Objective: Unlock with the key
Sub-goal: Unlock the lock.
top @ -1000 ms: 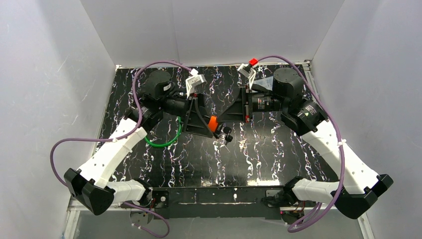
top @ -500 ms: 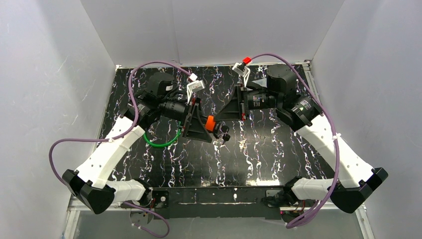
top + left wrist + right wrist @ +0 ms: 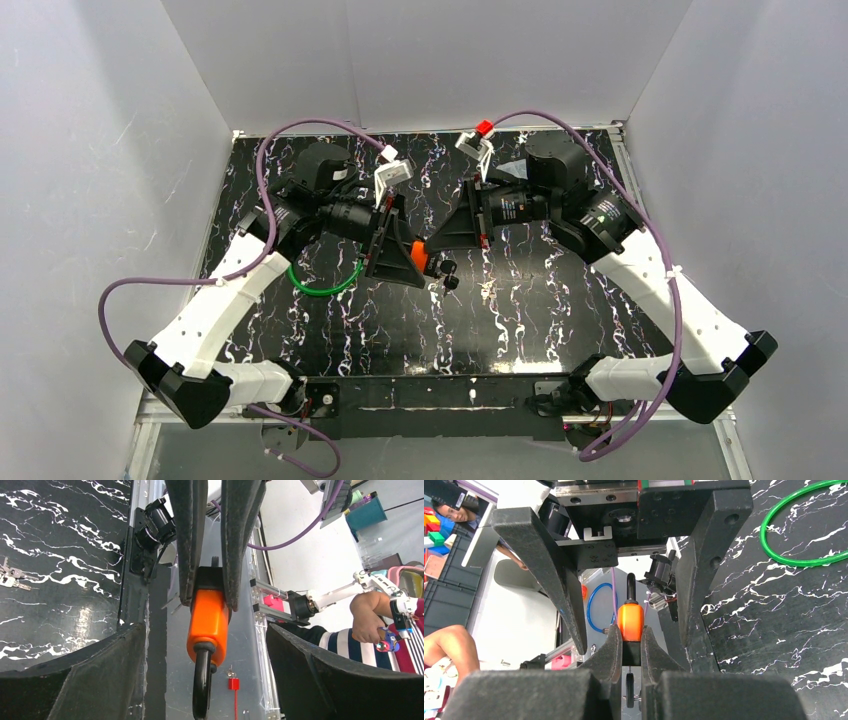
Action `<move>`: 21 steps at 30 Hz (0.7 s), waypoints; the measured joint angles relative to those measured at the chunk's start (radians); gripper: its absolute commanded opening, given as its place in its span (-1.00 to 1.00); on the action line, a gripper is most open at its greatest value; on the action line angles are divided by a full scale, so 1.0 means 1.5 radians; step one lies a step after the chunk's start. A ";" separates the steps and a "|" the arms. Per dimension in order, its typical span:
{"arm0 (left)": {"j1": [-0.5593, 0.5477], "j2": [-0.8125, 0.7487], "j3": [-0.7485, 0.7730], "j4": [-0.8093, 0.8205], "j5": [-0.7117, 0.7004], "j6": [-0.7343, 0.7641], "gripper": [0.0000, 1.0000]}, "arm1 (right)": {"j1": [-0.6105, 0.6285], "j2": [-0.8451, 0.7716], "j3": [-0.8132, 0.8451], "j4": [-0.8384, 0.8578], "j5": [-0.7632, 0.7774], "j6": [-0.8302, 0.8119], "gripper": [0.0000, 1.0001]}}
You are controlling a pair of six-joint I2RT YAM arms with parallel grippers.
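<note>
Above the table (image 3: 520,310), right gripper (image 3: 630,635) pinches the padlock (image 3: 209,620) — shackle toward the left gripper (image 3: 202,635). Left gripper gapes wide around it, not touching — keys (image 3: 7,577) lie on the table.

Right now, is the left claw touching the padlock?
Apart. The left wrist view shows the left claw open, with clear gaps either side of the padlock; the right claw grips it.
</note>
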 measured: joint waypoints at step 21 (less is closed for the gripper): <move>-0.021 0.005 0.012 0.001 0.024 0.013 -0.58 | 0.008 -0.011 -0.021 0.002 -0.034 -0.005 -0.97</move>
